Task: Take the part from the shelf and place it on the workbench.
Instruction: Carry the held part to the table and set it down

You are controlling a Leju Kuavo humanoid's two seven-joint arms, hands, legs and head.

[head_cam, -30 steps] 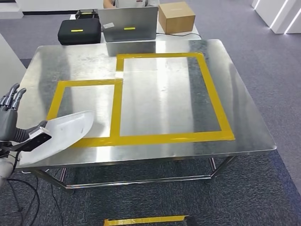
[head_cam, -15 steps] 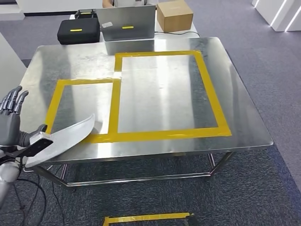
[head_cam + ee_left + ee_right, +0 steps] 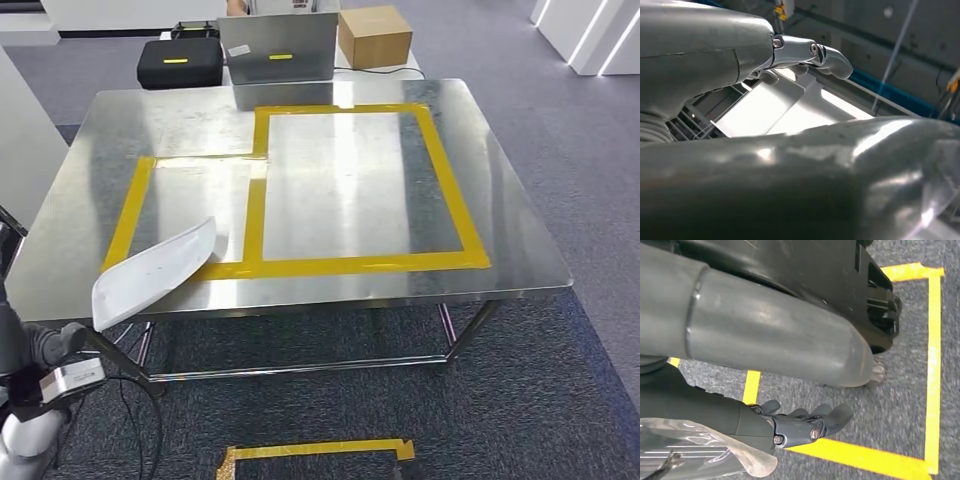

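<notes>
While the white curved part lies on the steel workbench at its near left corner, overhanging the edge, both robot hands hang with fingers spread and nothing held, so placing looks done; next, perhaps nudge it inward.

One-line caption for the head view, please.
White curved part lies on the steel workbench, overhanging its near edge by the smaller yellow-taped rectangle.

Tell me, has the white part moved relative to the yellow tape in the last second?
Yes. The white part has gone forward over the workbench, its tip now nearer the yellow tape corner.
</notes>
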